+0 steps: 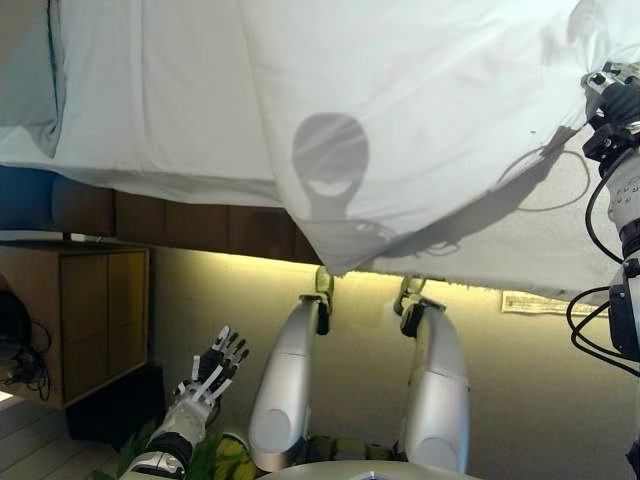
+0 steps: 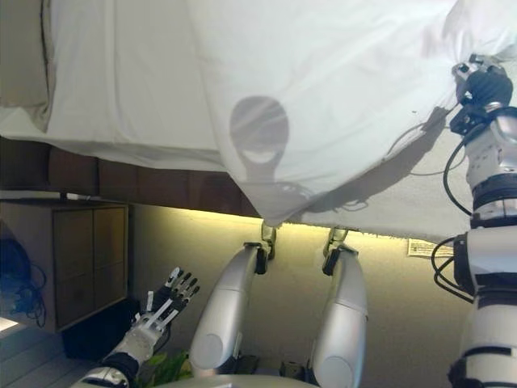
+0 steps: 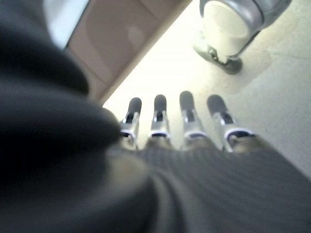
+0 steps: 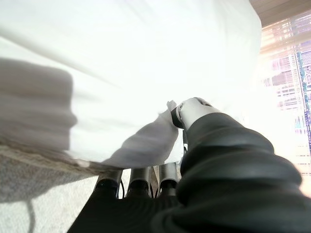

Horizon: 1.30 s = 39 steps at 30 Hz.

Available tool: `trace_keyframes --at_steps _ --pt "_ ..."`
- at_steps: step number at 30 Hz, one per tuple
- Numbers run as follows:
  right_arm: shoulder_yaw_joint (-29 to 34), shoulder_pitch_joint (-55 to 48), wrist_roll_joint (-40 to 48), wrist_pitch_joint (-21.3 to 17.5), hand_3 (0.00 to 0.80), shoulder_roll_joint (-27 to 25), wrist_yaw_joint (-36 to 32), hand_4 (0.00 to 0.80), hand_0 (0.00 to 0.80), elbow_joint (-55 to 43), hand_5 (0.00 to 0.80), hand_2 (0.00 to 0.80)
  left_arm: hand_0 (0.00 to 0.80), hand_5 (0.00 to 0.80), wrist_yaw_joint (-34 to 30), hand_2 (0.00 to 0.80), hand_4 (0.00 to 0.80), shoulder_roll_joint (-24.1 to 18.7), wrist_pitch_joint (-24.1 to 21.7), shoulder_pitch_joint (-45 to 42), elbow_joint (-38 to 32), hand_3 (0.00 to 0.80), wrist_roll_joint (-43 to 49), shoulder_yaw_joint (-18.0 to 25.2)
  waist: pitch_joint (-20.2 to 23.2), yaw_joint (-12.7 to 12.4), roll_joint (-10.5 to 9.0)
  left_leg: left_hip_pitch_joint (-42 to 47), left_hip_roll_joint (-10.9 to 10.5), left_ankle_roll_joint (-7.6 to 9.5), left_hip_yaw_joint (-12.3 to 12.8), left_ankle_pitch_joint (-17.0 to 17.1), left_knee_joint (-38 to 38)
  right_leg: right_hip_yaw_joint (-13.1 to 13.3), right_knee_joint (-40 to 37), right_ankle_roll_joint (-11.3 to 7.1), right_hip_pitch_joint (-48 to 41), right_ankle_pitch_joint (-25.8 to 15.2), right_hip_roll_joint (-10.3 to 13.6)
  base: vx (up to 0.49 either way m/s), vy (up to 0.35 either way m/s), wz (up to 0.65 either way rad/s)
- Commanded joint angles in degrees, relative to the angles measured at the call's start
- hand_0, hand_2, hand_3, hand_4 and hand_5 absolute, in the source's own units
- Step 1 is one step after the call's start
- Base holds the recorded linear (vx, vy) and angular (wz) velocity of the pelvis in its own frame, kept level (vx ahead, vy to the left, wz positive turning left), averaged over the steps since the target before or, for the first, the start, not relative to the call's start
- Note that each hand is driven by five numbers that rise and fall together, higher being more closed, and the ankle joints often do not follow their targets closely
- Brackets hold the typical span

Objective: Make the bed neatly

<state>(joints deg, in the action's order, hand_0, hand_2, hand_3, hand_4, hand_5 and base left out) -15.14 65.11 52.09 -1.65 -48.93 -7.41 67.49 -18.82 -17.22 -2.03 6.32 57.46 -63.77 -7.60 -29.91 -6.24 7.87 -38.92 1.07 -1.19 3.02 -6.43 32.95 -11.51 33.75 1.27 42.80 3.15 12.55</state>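
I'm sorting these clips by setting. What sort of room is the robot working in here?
Most likely a bedroom: a bed with a white duvet draped over its edge, a brown bed base beneath it, and a wooden nightstand beside it. The right hand pinches the duvet.

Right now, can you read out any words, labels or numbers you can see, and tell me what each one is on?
Only one printed thing shows, and none of it can be read:
Pale label on the floor beside the bed: print too small and blurred to read.
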Motion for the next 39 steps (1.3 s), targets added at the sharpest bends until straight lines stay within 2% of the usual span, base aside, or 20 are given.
trace_keyframes --at_steps 1,9,10,14,19,25,31,39 --pt "-0.2 1.1 1.3 -1.9 0.800 -0.2 -4.0 0.800 0.800 -3.4 0.800 0.800 0.000 0.000 -1.4 0.000 0.000 -2.7 -2.5 -2.7 0.7 0.000 0.2 0.1 0.1 -1.1 -1.21 3.4 0.7 -0.41 -1.3 1.3 -3.7 0.4 -1.9 -3.05 -5.9 2.2 -0.3 0.004 0.017 -0.08" --pt "-0.1 0.5 2.7 -0.7 0.800 1.5 -4.6 0.800 0.800 -3.7 0.800 0.800 0.000 0.000 -2.2 0.000 0.000 -3.5 -5.0 0.1 -3.9 0.000 -3.6 -0.5 0.1 -0.9 -2.12 7.6 1.0 -0.79 -1.2 1.8 -6.0 0.4 -5.0 -3.62 -10.1 1.3 -0.6 -0.011 0.009 -0.02" --pt "0.3 0.0 3.0 -0.4 0.800 2.2 -4.6 0.800 0.800 -4.2 0.800 0.800 0.000 0.000 -2.2 0.000 0.000 -3.7 -6.5 1.0 -6.7 0.000 -5.1 -0.7 0.1 -0.8 -2.36 7.8 0.9 -0.43 -0.8 3.5 -7.0 -0.1 -6.4 -3.21 -10.6 -0.4 -0.5 -0.077 0.025 -0.02" --pt "0.9 -1.5 2.5 -0.2 0.800 3.5 -4.7 0.800 0.800 -5.7 0.800 0.800 0.000 0.000 -1.1 0.000 0.000 -5.1 -9.7 4.2 -13.0 0.000 -6.4 -1.5 0.1 -0.8 -2.91 9.7 0.9 -0.48 -0.6 3.7 -7.9 -0.4 -7.9 -3.45 -12.8 -0.9 -0.5 -0.020 0.004 -0.01" --pt "0.7 -3.2 1.8 0.7 0.800 5.2 -4.0 0.800 0.800 -8.0 0.800 0.800 0.000 0.000 2.1 0.000 0.000 -6.9 -12.9 8.1 -18.9 0.000 -3.5 -5.0 1.1 -0.5 -4.37 13.6 1.5 -0.70 -0.5 4.2 -10.1 -1.3 -10.9 -3.60 -17.0 -1.7 -0.8 0.009 0.001 -0.01" --pt "0.2 -3.9 2.5 2.7 0.800 6.4 -5.9 0.800 0.800 -7.8 0.800 0.800 0.000 0.000 4.5 0.000 0.000 -6.0 -12.2 11.1 -18.6 0.000 -4.4 -6.6 3.9 -0.3 -6.10 17.7 2.7 -1.46 0.0 5.1 -13.2 -2.3 -15.6 -3.69 -22.2 -2.7 -1.7 0.065 -0.002 -0.06" --pt "-0.3 -4.1 4.3 2.9 0.800 8.6 -5.6 0.800 0.800 -8.6 0.800 0.800 0.000 0.000 7.2 0.000 0.000 -2.9 -11.8 15.3 -17.6 0.000 -5.2 -8.7 5.9 -0.1 -8.56 20.4 3.5 -2.03 0.2 5.8 -15.8 -2.7 -19.0 -3.91 -25.7 -3.4 -2.8 0.056 -0.055 -0.02" --pt "-2.0 -2.9 6.2 2.4 0.800 12.6 -3.3 0.800 0.800 -10.8 0.800 0.800 0.000 0.000 10.7 0.000 0.000 1.6 -7.1 22.0 -16.0 0.000 -11.9 -10.7 6.9 0.4 -12.56 21.9 4.9 -2.47 0.0 6.1 -17.6 -3.3 -22.0 -4.27 -28.4 -4.3 -4.6 0.028 -0.116 -0.02"
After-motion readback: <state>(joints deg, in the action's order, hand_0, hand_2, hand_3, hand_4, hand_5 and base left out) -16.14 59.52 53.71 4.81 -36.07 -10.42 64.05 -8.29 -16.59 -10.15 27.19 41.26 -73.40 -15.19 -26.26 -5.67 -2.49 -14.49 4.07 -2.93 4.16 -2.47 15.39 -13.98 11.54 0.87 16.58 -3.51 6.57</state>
